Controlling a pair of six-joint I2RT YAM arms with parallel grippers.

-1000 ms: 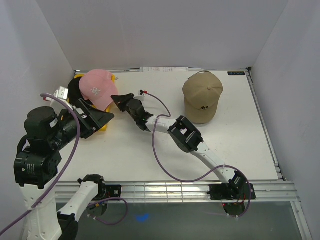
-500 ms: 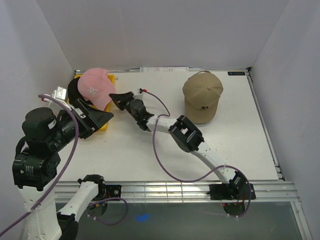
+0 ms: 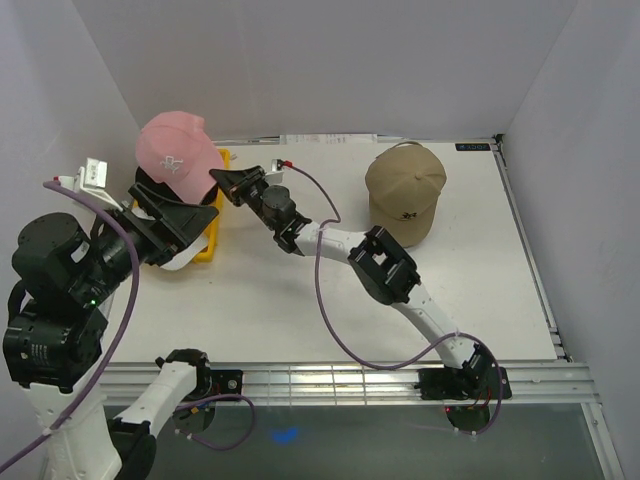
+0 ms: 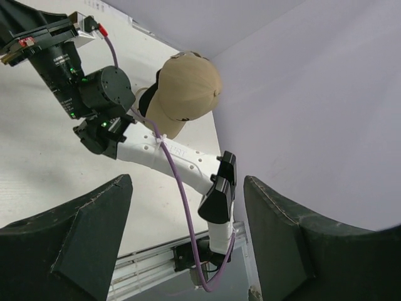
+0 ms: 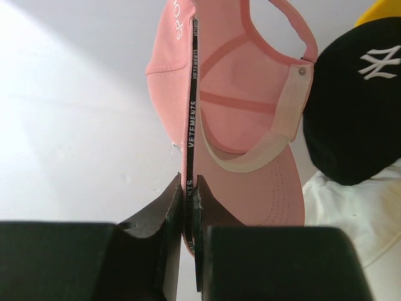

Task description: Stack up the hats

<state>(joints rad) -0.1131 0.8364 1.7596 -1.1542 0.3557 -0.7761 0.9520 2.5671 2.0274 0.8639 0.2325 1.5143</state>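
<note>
Right hand [image 5: 190, 188] is clamped on the pink cap's [image 5: 244, 113] rim, holding it above the yellow tray [image 3: 207, 248]. In the tray lie the black cap [image 5: 354, 119], with an NY logo, and the white cap [image 5: 351, 219]. Left hand [image 4: 188, 235] gapes empty nearby. The tan cap [image 3: 405, 195] sits well apart on the surface [image 3: 300, 320]. The pink cap's black strip [image 5: 193, 94] reads VETEMENTS.

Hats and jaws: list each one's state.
Pink hat, held up, pinched by its brim in the right jaws.
Black hat, lying loose beneath the pink one.
White hat, lying loose beside the black one.
Tan hat, lying alone, crown up.
Left jaws, open, empty.
Right jaws, shut on the pink hat.
</note>
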